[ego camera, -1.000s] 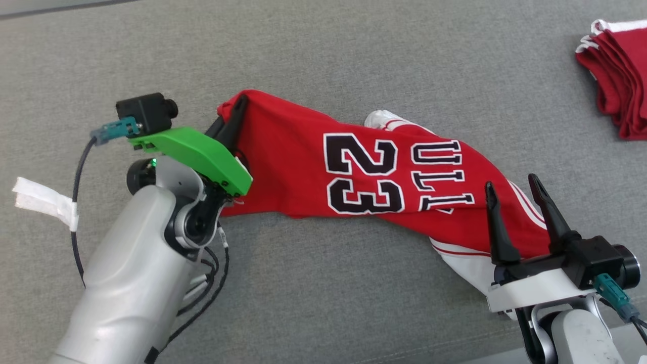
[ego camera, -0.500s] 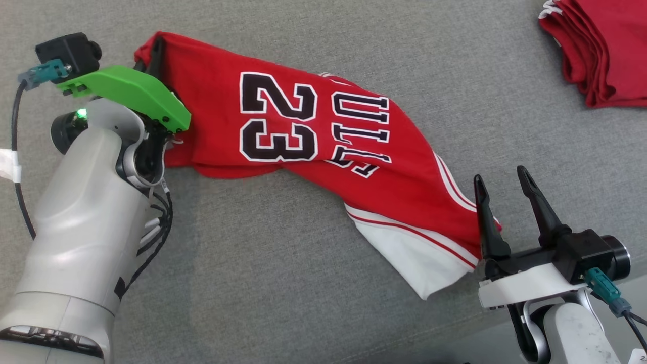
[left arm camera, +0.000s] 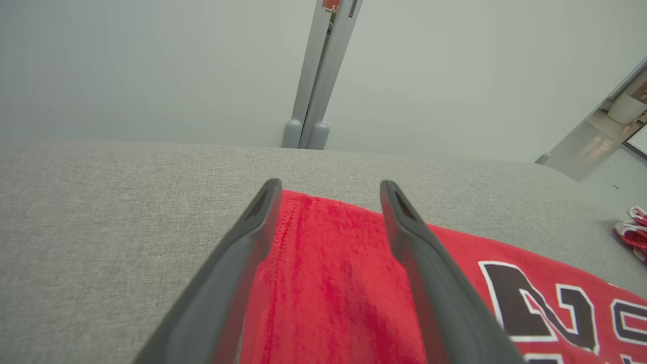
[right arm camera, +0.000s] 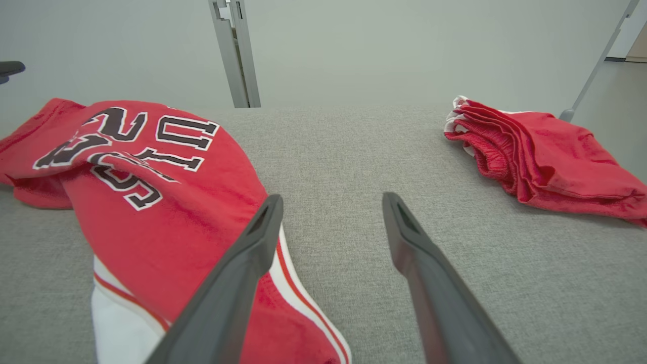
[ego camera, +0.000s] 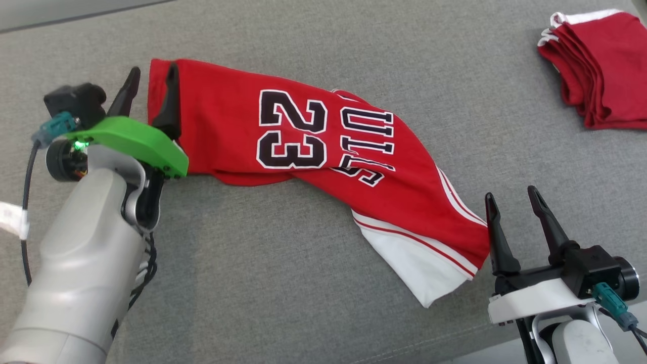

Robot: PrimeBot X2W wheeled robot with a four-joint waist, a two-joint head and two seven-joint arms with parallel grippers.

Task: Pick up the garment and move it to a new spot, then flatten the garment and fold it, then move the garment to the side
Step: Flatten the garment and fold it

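The garment (ego camera: 227, 126), a red jersey with a black "23" and white trim, lies stretched and rumpled across the grey padded surface (ego camera: 283, 283). My left gripper (ego camera: 154, 69) stands open at the garment's far left end, one finger over the red cloth and the other just off its edge. In the left wrist view the garment's hem (left arm camera: 328, 283) lies between the spread fingers of the left gripper (left arm camera: 329, 183). My right gripper (ego camera: 510, 193) is open and holds nothing, just right of the garment's white-trimmed lower end. In the right wrist view the garment (right arm camera: 167, 202) passes under the left finger of the right gripper (right arm camera: 332, 196).
A pile of folded red garments (ego camera: 601, 71) sits at the far right of the surface, seen also in the right wrist view as the pile (right arm camera: 546, 156). The surface's near edge runs under my right wrist. A wall stands behind the surface.
My left gripper has opened and let go of the garment's left end, which now rests on the surface. The head camera has shifted. The right gripper stays open.
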